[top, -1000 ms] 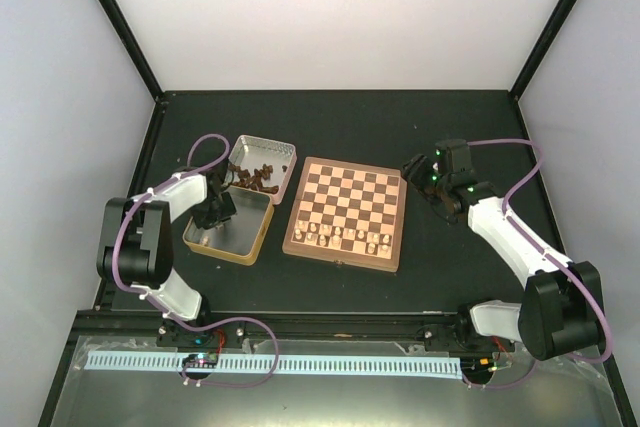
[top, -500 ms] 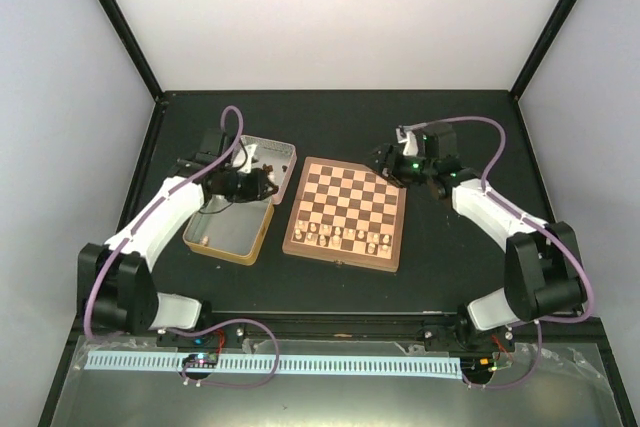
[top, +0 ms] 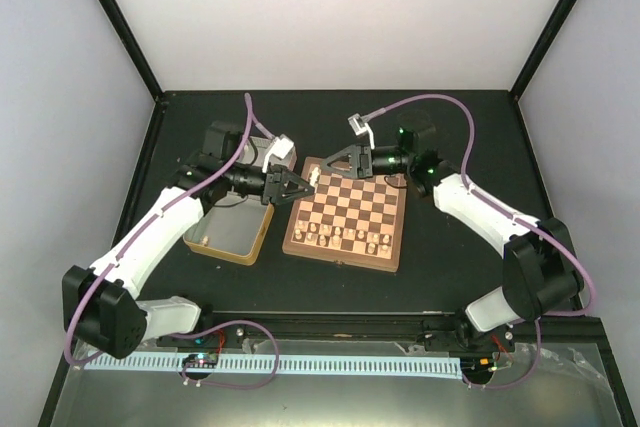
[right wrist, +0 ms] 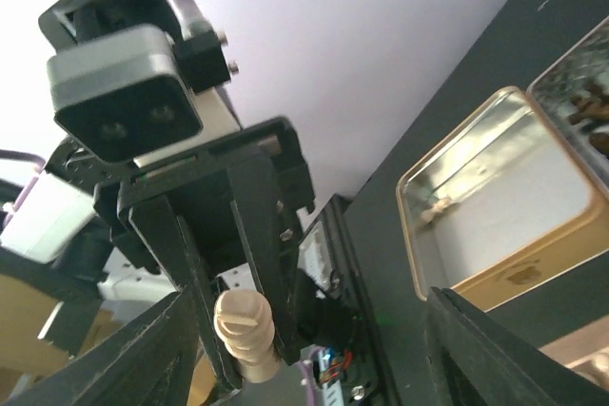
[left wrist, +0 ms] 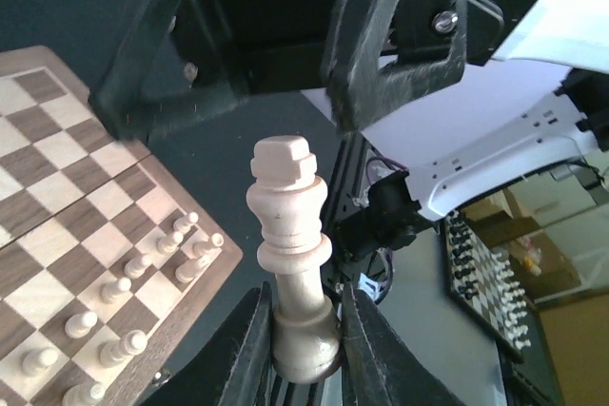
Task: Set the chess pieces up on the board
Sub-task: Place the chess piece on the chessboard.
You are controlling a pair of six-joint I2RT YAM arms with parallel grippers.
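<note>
Two black two-finger grippers meet nose to nose in the air over the far left corner of the flat square wooden chessboard (top: 350,194) with its tan and dark brown squares. The left gripper (top: 308,185) is pinched tight on the round foot of a tall pale cream wooden king (left wrist: 289,235), whose stepped crown sticks straight out past the fingertips toward the other arm. From the left wrist, both fingers press against the sides of the base, and the rest of the piece is free.

The right gripper (top: 327,168) faces it with its jaws spread wide. Its two dark fingers (left wrist: 392,40) stand on either side of the king's crown and just beyond it, touching nothing. In the right wrist view the king (right wrist: 245,334) shows end-on between the left gripper's fingers (right wrist: 278,278), framed by the right arm's own open fingers at the bottom corners.

Below the pinching hand and toward the arm bases, a row of small pale cream chess pieces (top: 350,238) stands along the board's near edge. From the left wrist they show as little pegs (left wrist: 128,306) on the outermost squares.

Behind the left gripper, under its forearm, lies a gold-sided rectangular silver tin tray (top: 232,235). A second tin half (top: 284,151) peeks out beyond the wrist, mostly covered by the arm. The right wrist camera catches a few dark brown chess pieces (right wrist: 592,109) in that farther tin, at its picture's edge.
</note>
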